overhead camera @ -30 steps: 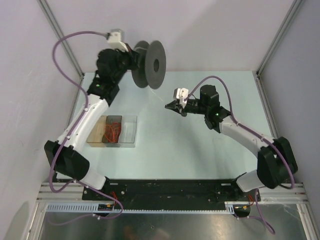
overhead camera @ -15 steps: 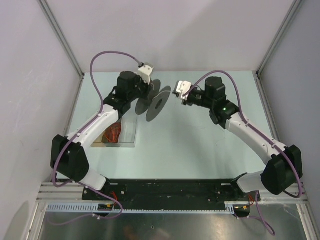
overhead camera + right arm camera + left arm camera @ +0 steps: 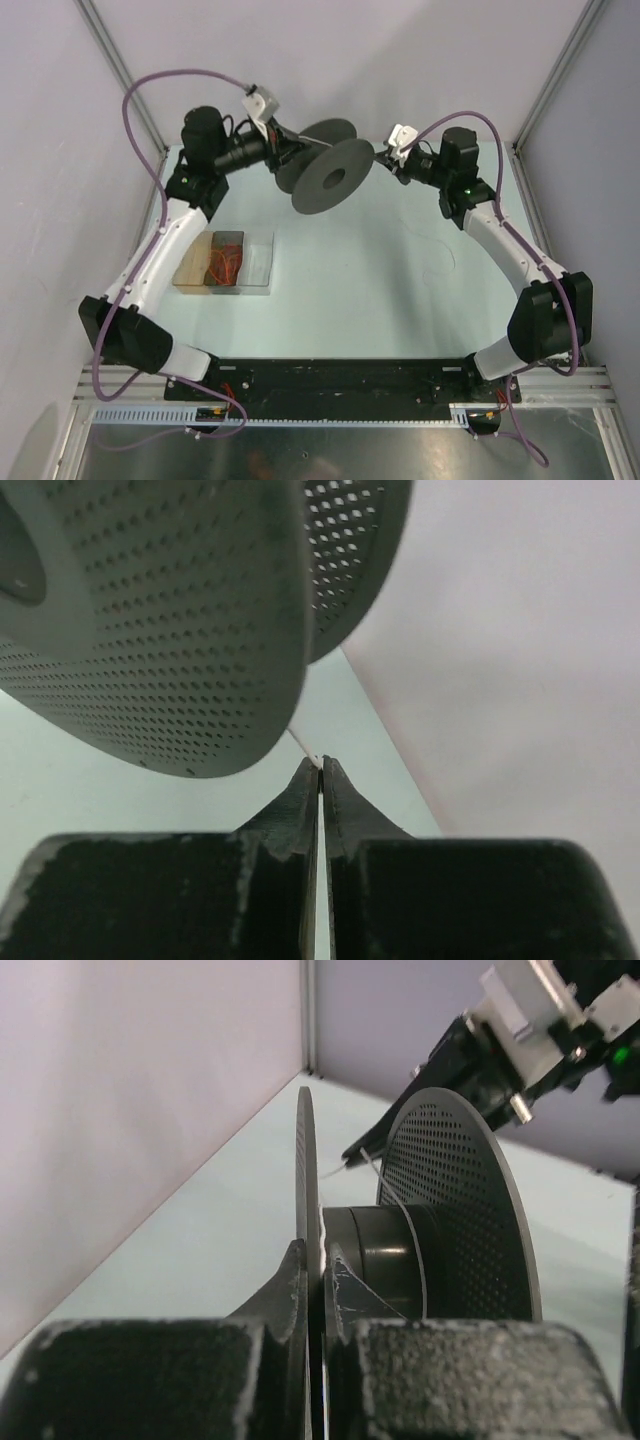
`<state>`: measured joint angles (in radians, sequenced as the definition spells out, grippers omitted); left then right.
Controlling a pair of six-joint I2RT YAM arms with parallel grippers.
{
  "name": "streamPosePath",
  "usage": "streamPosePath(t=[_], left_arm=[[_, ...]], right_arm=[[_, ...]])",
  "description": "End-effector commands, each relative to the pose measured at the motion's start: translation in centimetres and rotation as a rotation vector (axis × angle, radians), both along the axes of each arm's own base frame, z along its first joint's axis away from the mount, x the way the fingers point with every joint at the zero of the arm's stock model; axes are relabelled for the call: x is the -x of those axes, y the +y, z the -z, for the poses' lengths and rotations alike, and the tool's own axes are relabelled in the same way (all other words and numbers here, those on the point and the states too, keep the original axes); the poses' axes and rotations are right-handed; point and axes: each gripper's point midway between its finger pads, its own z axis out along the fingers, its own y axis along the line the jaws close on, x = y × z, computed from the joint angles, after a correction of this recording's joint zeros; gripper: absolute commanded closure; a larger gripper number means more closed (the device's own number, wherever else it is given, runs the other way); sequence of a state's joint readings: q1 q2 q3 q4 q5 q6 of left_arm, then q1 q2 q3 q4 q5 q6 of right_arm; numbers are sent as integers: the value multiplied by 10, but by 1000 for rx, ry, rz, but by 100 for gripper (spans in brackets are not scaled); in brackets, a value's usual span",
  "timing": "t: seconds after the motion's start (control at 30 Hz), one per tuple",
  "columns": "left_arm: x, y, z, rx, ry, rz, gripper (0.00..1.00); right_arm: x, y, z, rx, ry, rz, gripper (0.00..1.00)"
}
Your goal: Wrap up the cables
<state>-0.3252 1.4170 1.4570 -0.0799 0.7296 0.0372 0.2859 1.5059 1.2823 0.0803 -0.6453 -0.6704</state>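
Even, soft lighting throughout; wrist views blur at close range.

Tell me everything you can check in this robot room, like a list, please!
Surface: pale green table, mostly bare.
Job's things: black spool, held up between the two arms; thin white cable runs from the right gripper toward the spool's hub.
Clutter: clear box with orange-red bits inside, on the left side of the table.
Grippers: left gripper shut on one flange of the black spool; right gripper shut on the thin white cable.
Cables: purple hoses loop along both arms.
Surroundings: plain pale walls and metal corner posts.
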Motion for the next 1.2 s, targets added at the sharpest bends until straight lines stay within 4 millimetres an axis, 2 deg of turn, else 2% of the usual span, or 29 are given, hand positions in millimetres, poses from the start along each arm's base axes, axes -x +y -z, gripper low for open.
streamPosePath(t=[0.0,0.13,0.2,0.27,0.33,0.43,0.53,0.63,0.77,0.9,0.97,1.07,1.17], left_arm=[[38,-2,-89,149,-21,174,100],[31,2,-131,233,-2,142,100],[27,4,-147,267,-2,122,100],[26,5,-159,289,-9,108,100],[25,7,-165,304,-12,98,100],[25,11,-171,321,-11,75,100],[24,14,-173,332,-6,63,100],[25,17,-176,336,-13,53,100],[26,19,-177,334,-26,42,100],[22,22,-173,337,-26,11,100],[17,24,-171,342,-20,-12,100],[12,26,-170,353,-10,-42,100],[6,27,-166,365,12,-64,100]], right_arm=[[-20,-33,0,-73,101,79,91],[-12,-24,25,-118,241,29,72],[-8,-22,36,-143,294,15,52],[-3,-18,46,-167,342,-8,37],[3,-12,54,-187,382,-37,26],[11,-4,61,-212,436,-65,16],[20,-1,69,-197,456,-84,12],[23,-6,82,-161,476,-77,12],[11,-30,90,-144,468,2,12],[-10,-62,84,-184,450,121,11],[-12,-74,78,-230,473,159,10],[2,-78,68,-302,556,154,9],[31,-69,64,-367,666,111,6]])
